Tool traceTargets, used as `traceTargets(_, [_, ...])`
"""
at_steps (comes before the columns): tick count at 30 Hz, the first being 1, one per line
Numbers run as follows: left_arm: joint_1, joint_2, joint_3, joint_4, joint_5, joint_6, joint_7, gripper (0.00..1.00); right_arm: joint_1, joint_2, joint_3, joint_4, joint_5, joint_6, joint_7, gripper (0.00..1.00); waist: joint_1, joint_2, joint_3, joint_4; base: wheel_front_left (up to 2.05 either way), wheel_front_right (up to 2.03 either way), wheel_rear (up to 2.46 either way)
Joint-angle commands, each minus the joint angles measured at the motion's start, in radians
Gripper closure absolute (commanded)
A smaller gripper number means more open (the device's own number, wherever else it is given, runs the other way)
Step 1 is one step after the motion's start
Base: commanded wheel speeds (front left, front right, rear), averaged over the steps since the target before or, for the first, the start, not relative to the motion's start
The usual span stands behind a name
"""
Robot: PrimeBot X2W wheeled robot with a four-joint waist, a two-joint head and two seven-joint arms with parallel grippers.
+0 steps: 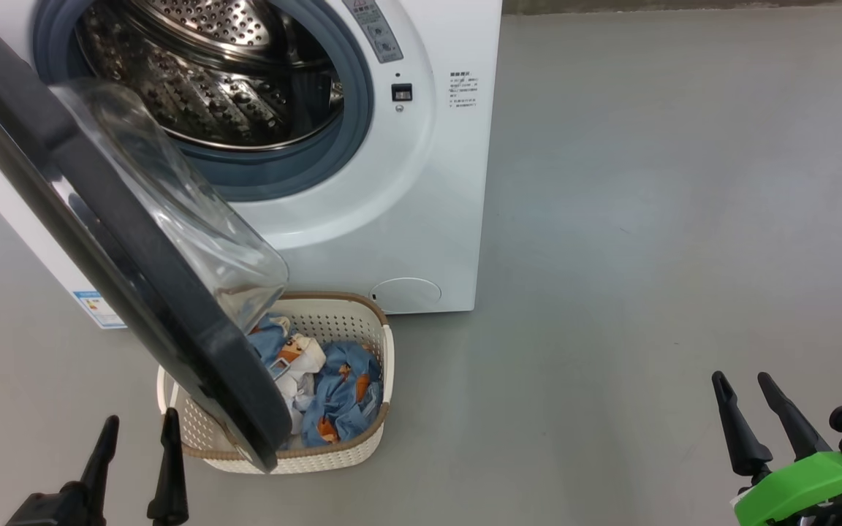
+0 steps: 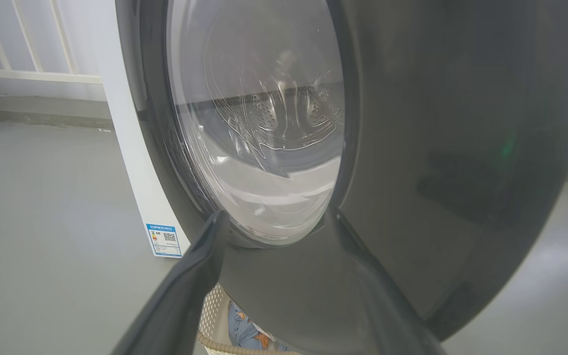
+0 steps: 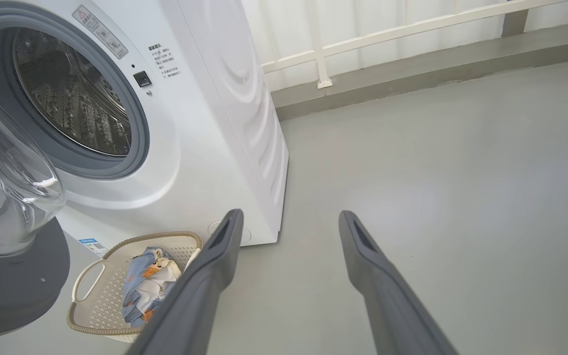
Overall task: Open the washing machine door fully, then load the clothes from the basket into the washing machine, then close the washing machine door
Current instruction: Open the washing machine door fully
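Your washing machine door [image 1: 172, 314] stands swung out from the washing machine [image 1: 406, 219] on its left-hand hinge, edge-on to the head camera, with its clear bowl window facing the drum [image 1: 202, 80]. The drum is bare steel with nothing in it. I judge the door only part open, because its lower edge hangs right over the left part of the basket [image 1: 362, 446] and blocks a clean reach down from that side.

The basket sits on the floor [image 1: 647, 219] just in front of the machine's lower panel, close under the opening, so the lift into the drum is short. The clothes [image 1: 340, 394], blue with orange prints and white patches, lie bundled inside it, partly hidden behind the door.

Your left gripper [image 1: 141, 415] is spread wide and holds nothing. It sits low on the door's outer side, with its fingers pointing at the glossy black face, where a push would swing the door shut, not wider. From the left wrist view the fingertips look very near that face, but I cannot tell whether they touch it.

Your right gripper [image 1: 741, 375] is also spread and empty, parked low at the right, well apart from the machine and the basket. That keeps it out of the door's swing and free for the clothes once the door is out of the way.
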State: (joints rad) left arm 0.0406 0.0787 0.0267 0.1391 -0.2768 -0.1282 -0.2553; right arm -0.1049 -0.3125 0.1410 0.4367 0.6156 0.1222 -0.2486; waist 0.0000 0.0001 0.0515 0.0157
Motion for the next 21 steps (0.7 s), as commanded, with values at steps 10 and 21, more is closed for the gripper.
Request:
traceTargets(10, [-0.041, 0.019, 0.02, -0.008, 0.001, -0.002, -0.006, 1.0, 0.01, 0.0, -0.01, -0.029, -0.039, 0.008, -0.013, 0.0, 0.0, -0.0001, 0.007, 0.0, 0.0, 0.0, 0.0])
traceTargets(21, [-0.081, 0.047, 0.133, -0.161, 0.0, -0.002, -0.006, 1.0, 0.01, -0.006, -0.038, -0.052, -0.056, 0.008, -0.013, 0.0, 0.0, -0.0001, 0.001, 0.018, 0.0, 0.0, 0.0])
